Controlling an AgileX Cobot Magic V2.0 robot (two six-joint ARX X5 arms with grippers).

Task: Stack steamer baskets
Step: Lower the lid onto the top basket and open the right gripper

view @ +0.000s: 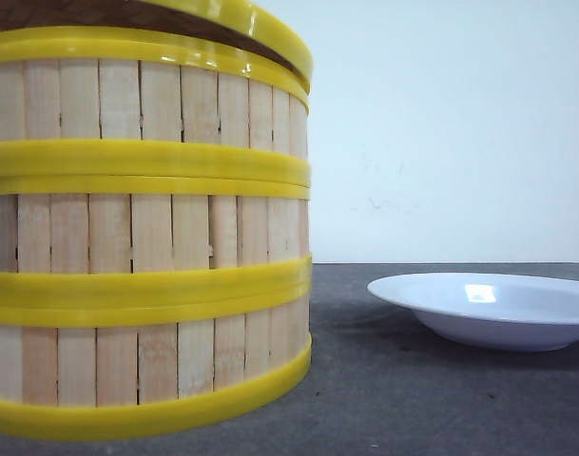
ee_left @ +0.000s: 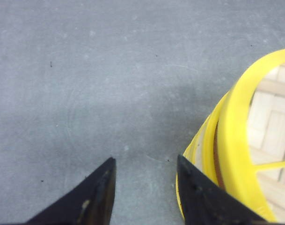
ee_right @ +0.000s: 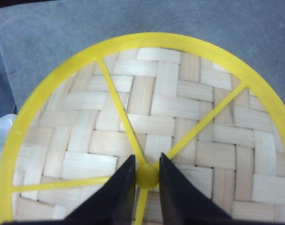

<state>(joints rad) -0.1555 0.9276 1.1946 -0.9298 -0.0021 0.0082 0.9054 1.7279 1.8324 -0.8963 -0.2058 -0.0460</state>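
Observation:
Three steamer baskets stand stacked at the left of the front view: bottom (view: 146, 366), middle (view: 146, 233) and top (view: 146, 100). A woven lid (ee_right: 179, 108) with a yellow rim (view: 260, 24) lies tilted on the top basket. My right gripper (ee_right: 147, 156) is shut on the lid's yellow knob (ee_right: 147, 176). My left gripper (ee_left: 144, 161) is open over bare table with nothing between its fingers. It sits just beside the stack (ee_left: 198, 150), one finger close to the lid's rim (ee_left: 236, 131).
A white shallow dish (view: 498, 309) sits on the grey table (view: 413, 399) to the right of the stack. A white object (ee_right: 2, 126) shows at the edge of the right wrist view. A pale wall stands behind the table.

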